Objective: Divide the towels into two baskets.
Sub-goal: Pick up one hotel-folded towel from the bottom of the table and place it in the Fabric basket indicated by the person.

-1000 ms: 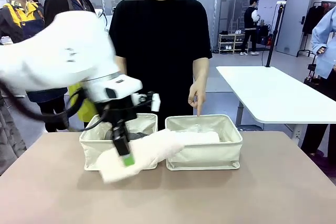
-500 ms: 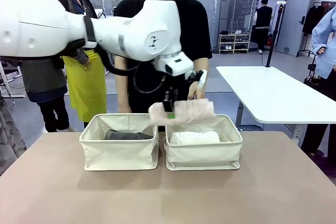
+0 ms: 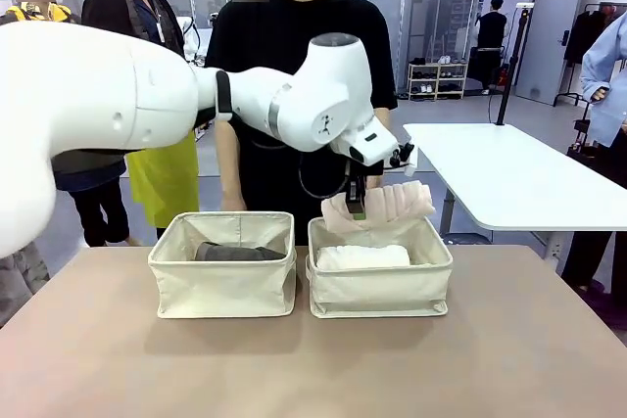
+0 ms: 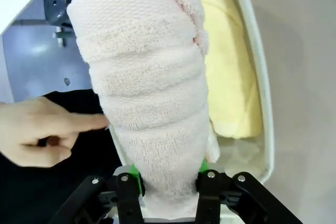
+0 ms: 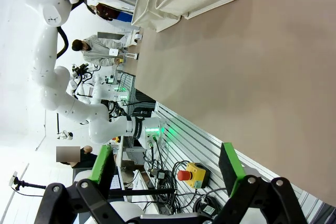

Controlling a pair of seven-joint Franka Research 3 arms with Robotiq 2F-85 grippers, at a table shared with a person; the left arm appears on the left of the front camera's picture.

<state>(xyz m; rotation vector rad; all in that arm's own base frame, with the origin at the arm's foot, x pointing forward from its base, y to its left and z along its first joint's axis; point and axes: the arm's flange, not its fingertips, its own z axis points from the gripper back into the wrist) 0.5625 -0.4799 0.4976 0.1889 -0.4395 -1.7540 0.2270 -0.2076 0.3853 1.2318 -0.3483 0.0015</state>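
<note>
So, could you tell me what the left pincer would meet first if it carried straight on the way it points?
Probably the pale yellow towel in the right-hand basket; the left pincer points there, holding the cream-peach towel. Depth is unclear.

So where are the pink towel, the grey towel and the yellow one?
pink towel (image 3: 387, 205), front view, middle of the roll.
grey towel (image 3: 235, 253), front view, top of the roll.
yellow towel (image 4: 231, 93), left wrist view, its upper face.

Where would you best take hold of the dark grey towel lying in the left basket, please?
Probably around its middle, coming straight down from above. The dark grey towel lies lengthwise and low inside the left basket, whose soft walls block its sides, so only its top is open.
</note>
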